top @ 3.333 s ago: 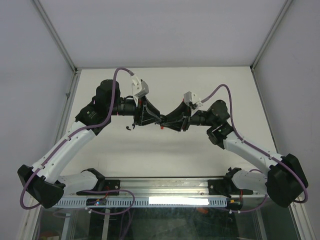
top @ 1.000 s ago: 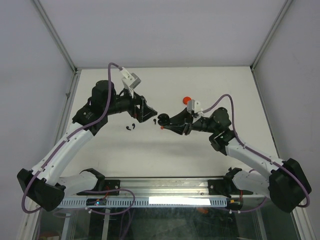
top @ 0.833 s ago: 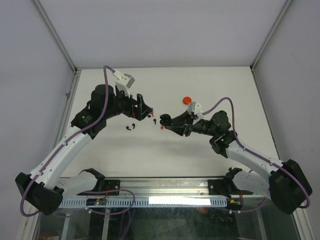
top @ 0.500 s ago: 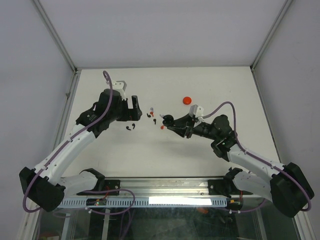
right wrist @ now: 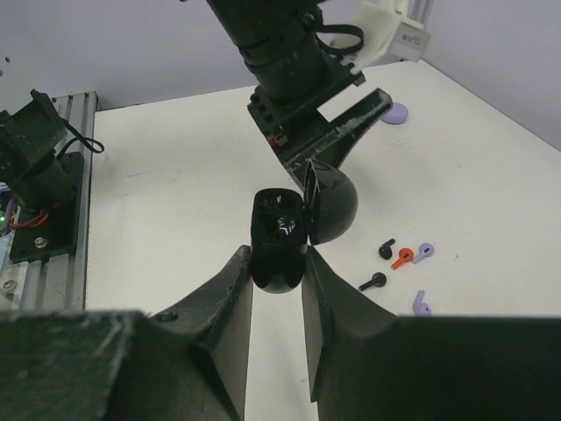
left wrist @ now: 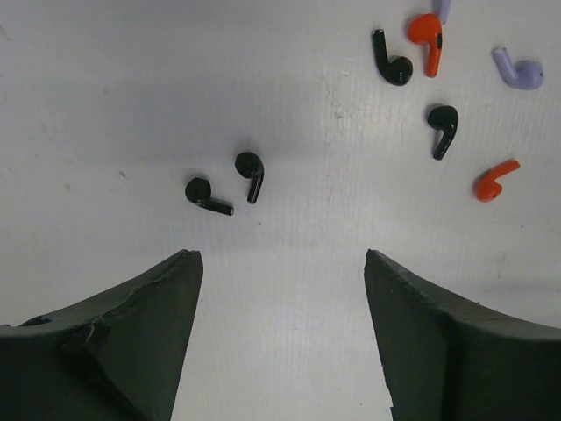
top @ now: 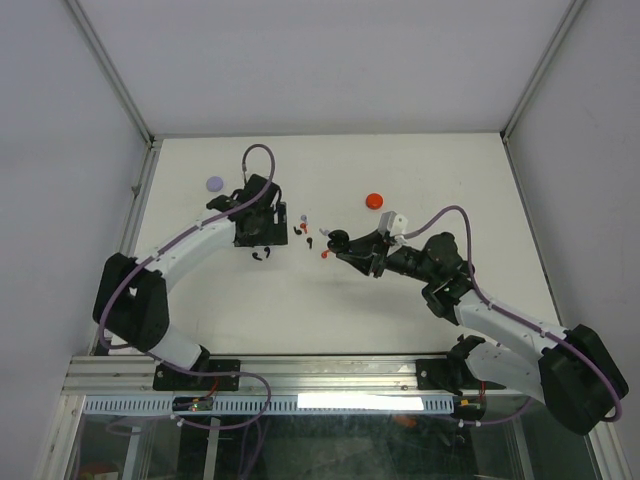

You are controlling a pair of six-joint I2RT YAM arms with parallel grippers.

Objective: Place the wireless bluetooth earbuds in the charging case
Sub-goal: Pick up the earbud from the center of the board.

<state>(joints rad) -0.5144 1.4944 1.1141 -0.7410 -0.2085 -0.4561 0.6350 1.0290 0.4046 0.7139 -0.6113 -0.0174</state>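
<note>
The right gripper [right wrist: 277, 267] is clamped on the black charging case [right wrist: 279, 237], held off the white table [top: 400, 300] with its lid hinged open. Left of the case, the left gripper [left wrist: 282, 263] hangs with its jaws wide apart, two black earbuds [left wrist: 250, 165] lying just ahead of its fingertips. Between that pair and the case lie more loose earbuds [left wrist: 443, 117] in black, red and lavender. Beyond the case sits a red round case [top: 374, 201], and far to its left a lavender round case [top: 214, 183].

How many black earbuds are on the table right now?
4 black earbuds: a pair ahead of the left gripper, one beside a red bud, one alone nearby. Others may be hidden.
</note>
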